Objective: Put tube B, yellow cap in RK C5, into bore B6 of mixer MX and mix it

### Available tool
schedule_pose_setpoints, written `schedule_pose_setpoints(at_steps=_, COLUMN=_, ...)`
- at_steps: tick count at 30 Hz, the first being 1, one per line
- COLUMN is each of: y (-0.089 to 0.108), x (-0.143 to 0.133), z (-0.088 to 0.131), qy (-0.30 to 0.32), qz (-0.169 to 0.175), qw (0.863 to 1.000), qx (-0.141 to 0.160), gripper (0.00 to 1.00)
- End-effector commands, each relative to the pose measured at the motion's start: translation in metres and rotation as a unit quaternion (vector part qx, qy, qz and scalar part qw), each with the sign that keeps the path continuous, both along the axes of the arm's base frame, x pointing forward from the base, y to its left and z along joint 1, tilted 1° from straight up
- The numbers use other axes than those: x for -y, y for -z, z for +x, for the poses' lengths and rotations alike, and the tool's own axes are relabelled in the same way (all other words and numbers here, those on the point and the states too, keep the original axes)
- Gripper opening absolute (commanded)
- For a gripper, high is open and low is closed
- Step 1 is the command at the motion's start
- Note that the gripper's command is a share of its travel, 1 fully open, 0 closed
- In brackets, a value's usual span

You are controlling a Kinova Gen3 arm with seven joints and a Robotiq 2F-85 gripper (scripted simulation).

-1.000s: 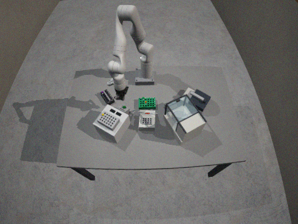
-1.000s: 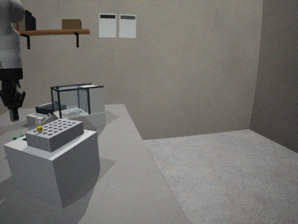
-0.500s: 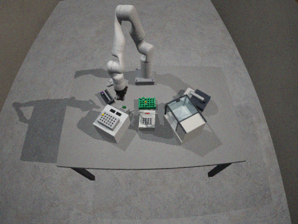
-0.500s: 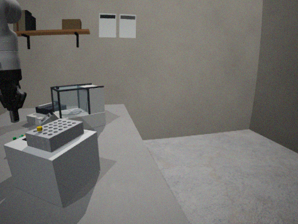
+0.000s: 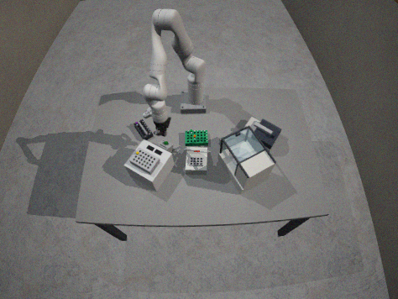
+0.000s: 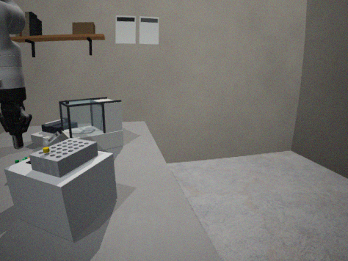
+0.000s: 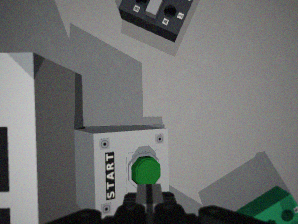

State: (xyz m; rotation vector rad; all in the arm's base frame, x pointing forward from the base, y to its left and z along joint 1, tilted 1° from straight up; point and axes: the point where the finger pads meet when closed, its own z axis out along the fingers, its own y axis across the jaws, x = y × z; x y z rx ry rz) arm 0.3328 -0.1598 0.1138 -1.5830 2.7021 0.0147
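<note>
The mixer MX (image 5: 149, 161) is a white box with a grey bored block (image 6: 64, 155) on top. Tube B's yellow cap (image 6: 45, 149) sits in a bore at the block's near left corner, low against the block's top. The green START key (image 7: 145, 170) is on the small panel marked START and also shows in the top view (image 5: 165, 143). My gripper (image 7: 149, 200) is shut and empty, its tips pointing down just above the key; I cannot tell if they touch it. It also shows in the top view (image 5: 161, 131) and the exterior view (image 6: 16, 141).
The green tube rack RK (image 5: 196, 137) holds an orange-capped tube (image 5: 194, 135). The dry block (image 5: 196, 160) stands next to the mixer, then the glass-walled balance (image 5: 245, 153) and the spectrophotometer (image 5: 264, 133). The dark magnet block (image 5: 143, 128) lies beside my gripper.
</note>
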Motion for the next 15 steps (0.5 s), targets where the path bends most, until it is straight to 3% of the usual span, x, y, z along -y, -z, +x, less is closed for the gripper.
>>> schedule_pose_setpoints(at_steps=1, y=0.004, x=0.000, z=0.000, qy=0.000, qz=0.000, qw=1.000, qx=0.001, gripper=0.10)
schedule_pose_setpoints(at_steps=15, y=0.020, x=0.000, z=0.001, qy=0.000, qz=0.000, qw=1.000, qx=0.001, gripper=0.10)
